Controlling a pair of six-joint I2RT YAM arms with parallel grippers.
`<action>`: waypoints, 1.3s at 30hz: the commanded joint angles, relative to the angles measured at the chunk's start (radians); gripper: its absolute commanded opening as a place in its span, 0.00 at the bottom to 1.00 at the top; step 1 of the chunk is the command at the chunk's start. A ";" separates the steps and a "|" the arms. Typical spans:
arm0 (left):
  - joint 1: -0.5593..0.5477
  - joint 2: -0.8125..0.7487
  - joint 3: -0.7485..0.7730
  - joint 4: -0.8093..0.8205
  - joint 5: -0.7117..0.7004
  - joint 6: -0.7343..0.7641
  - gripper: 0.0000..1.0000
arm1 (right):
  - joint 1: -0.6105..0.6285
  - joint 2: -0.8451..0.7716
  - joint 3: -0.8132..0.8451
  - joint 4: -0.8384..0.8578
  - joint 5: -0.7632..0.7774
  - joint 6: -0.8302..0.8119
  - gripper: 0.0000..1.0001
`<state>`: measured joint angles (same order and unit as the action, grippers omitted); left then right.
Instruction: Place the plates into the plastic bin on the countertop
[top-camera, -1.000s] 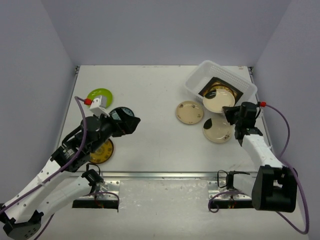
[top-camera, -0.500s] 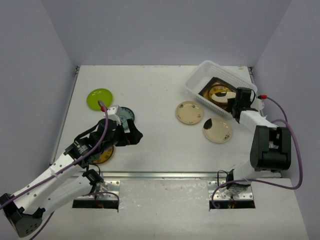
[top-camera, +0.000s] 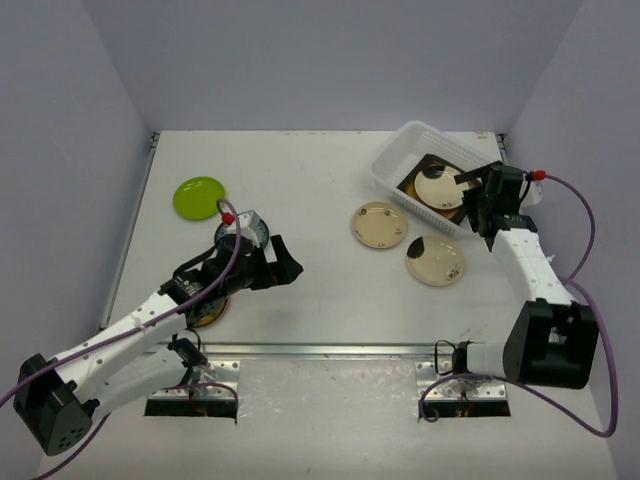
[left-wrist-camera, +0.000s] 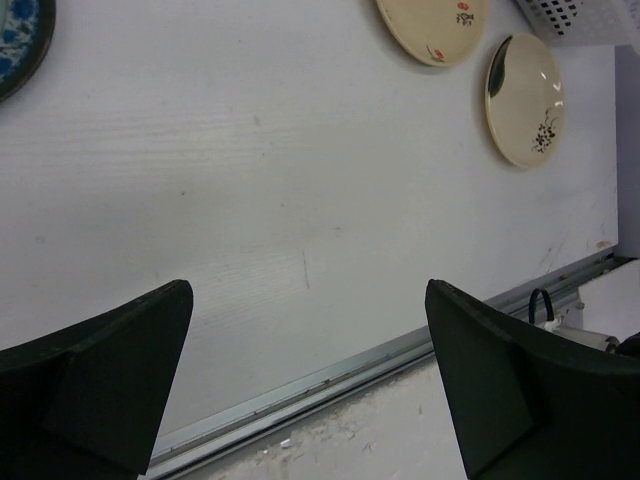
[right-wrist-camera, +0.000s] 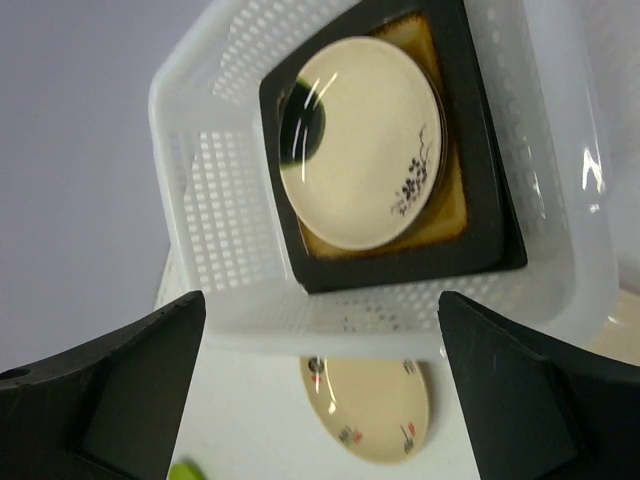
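Observation:
The plastic bin stands at the back right of the countertop. A dark-rimmed square plate with an amber centre lies in it, and a cream plate with a dark patch rests on top. My right gripper hangs open over the bin's near rim, holding nothing. Two cream plates lie in front of the bin. My left gripper is open and empty above bare countertop. A lime green plate lies far left.
A blue-patterned plate and a yellow-brown plate lie partly under my left arm. The countertop's metal front edge runs just below the left fingers. Grey walls close in three sides.
My right gripper carried the cream plate over the bin, opened and let it go onto the square plate. My left arm swung rightward and lower across the countertop, still open.

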<state>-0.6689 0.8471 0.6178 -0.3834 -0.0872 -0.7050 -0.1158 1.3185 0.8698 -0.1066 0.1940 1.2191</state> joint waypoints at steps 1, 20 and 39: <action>-0.005 0.134 -0.009 0.302 0.038 -0.120 1.00 | -0.002 -0.102 0.007 -0.227 -0.153 -0.156 0.99; 0.066 1.298 0.812 0.339 0.205 0.029 0.69 | -0.002 -0.840 -0.362 -0.372 -0.867 -0.537 0.99; 0.123 1.463 0.893 0.366 0.356 0.022 0.00 | -0.004 -0.894 -0.336 -0.426 -0.820 -0.630 0.97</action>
<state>-0.5552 2.2720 1.5207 0.0225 0.2449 -0.7129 -0.1158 0.4197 0.5014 -0.5498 -0.6212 0.6243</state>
